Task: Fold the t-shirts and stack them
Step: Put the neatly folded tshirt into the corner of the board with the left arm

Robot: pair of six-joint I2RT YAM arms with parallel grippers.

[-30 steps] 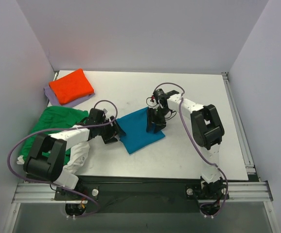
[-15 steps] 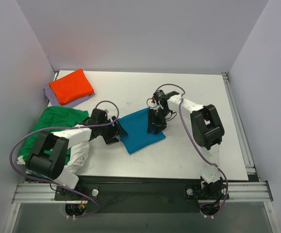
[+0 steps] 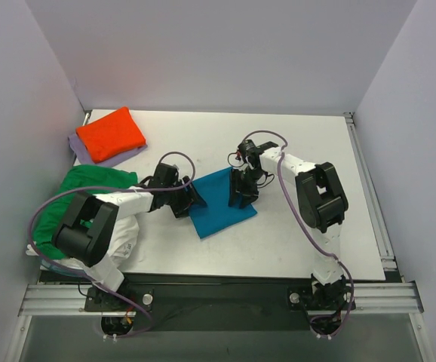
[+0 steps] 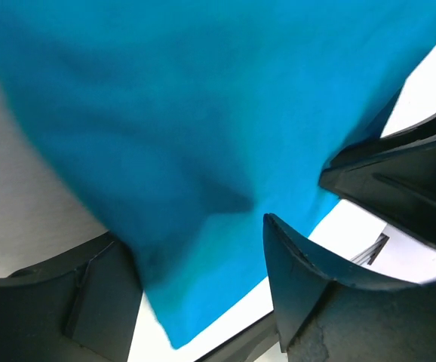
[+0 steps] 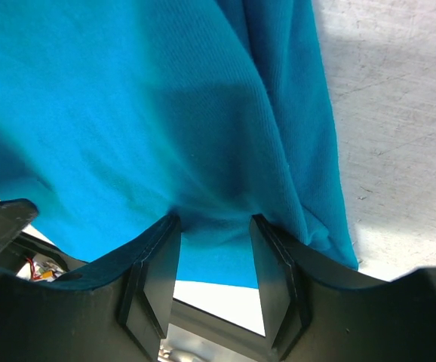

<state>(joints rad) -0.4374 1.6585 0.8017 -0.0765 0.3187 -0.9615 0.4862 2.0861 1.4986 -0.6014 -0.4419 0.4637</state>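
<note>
The teal-blue t-shirt [image 3: 219,202] lies in the middle of the white table [image 3: 301,143], folded to a rough rectangle of soft, fine knitted cloth; the left gripper [image 3: 190,197] is at its left edge, the black fingers [image 4: 301,286] still fairly wide apart but closing, with a loose corner of cloth between them; the right gripper [image 3: 241,197] is part open over the cloth at the far right edge; at the far left corner the folded orange t-shirt [image 3: 111,133] lies on the lavender t-shirt [image 3: 78,147]; the green t-shirt [image 3: 82,188] is crumpled at the left edge; the white t-shirt [image 3: 124,241] lies near it.
</note>
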